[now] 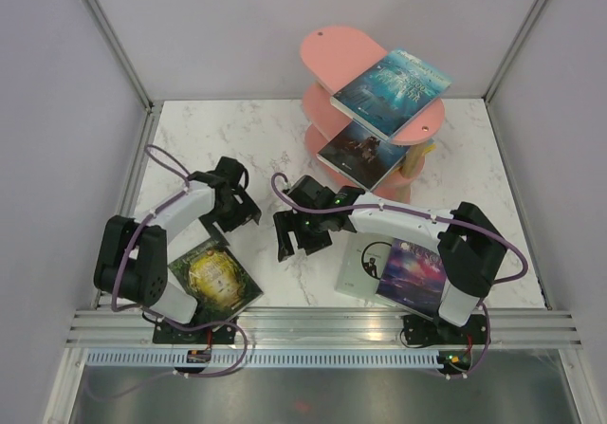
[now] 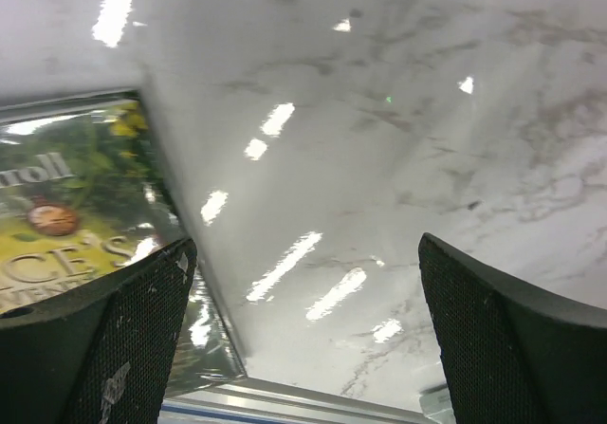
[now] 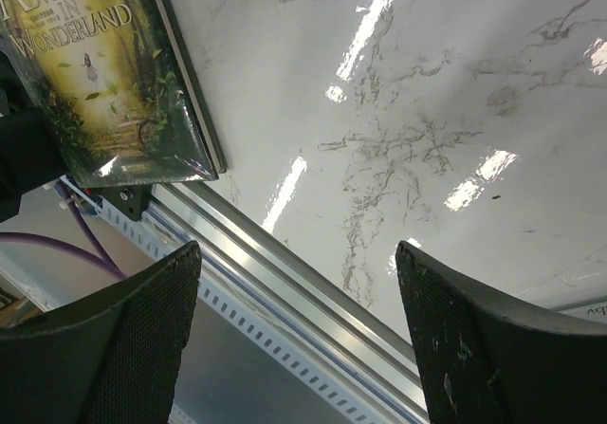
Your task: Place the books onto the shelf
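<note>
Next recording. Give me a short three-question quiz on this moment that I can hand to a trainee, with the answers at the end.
1. True or false: the left gripper is holding the green-gold book.
2. How many books show on the pink shelf? A none, B two, C five.
3. Fill in: the purple galaxy book lies on the robot's ___ side.

Key: 1 false, its jaws stand open and empty above the table; 2 B; 3 right.
</note>
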You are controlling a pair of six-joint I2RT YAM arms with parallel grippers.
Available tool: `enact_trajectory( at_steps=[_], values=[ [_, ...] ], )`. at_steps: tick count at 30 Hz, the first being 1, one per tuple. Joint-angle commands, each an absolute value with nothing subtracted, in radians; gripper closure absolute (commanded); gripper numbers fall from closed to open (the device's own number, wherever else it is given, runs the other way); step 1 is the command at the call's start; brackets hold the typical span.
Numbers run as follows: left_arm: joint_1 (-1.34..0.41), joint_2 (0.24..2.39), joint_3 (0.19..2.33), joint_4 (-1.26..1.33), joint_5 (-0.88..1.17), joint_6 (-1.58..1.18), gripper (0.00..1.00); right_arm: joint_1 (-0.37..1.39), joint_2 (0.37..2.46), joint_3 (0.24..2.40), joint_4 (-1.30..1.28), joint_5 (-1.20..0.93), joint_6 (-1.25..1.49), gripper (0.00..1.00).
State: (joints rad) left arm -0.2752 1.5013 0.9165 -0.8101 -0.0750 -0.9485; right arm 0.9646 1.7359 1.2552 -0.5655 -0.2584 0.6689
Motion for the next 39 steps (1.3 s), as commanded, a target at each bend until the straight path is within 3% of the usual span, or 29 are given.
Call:
enact_trajectory(
  at_steps=[1, 4, 11, 17, 20, 27, 31, 35, 39],
  values=[
    [-0.337, 1.542, 1.0, -0.762, -0.095, -0.991, 0.0, 0.962, 1.723, 1.252, -0.534, -0.265, 0.669, 0.14],
    [-0.278, 1.487, 1.02, -0.871, -0.176, -0.953, 0.0, 0.962, 1.718, 1.249, -0.537, -0.265, 0.669, 0.14],
    [0.27, 1.284, 0.885, -0.899, -0.092, -0.732, 0.0, 0.962, 1.704, 1.207, -0.525, -0.253, 0.684, 0.14],
    [0.604, 1.276, 0.718, -0.781, 0.029, -0.735, 0.02, 0.962, 1.663, 1.181, -0.532, -0.253, 0.693, 0.15],
    [0.656, 1.302, 0.698, -0.776, 0.064, -0.785, 0.03, 0.96, 1.626, 1.161, -0.557, -0.233, 0.686, 0.15],
    [0.614, 1.07, 0.396, -0.657, 0.092, -1.031, 0.11, 0.962, 1.566, 1.108, -0.597, -0.21, 0.684, 0.16],
    [0.421, 0.956, 0.331, -0.618, 0.017, -1.164, 0.16, 0.956, 1.522, 1.082, -0.627, -0.198, 0.67, 0.16],
    [0.189, 1.038, 0.308, -0.529, 0.023, -1.294, 0.15, 0.951, 1.509, 1.052, -0.632, -0.204, 0.66, 0.16],
    [0.013, 1.214, 0.427, -0.401, 0.052, -1.258, 0.13, 0.95, 1.52, 1.052, -0.63, -0.216, 0.652, 0.16]
  ],
)
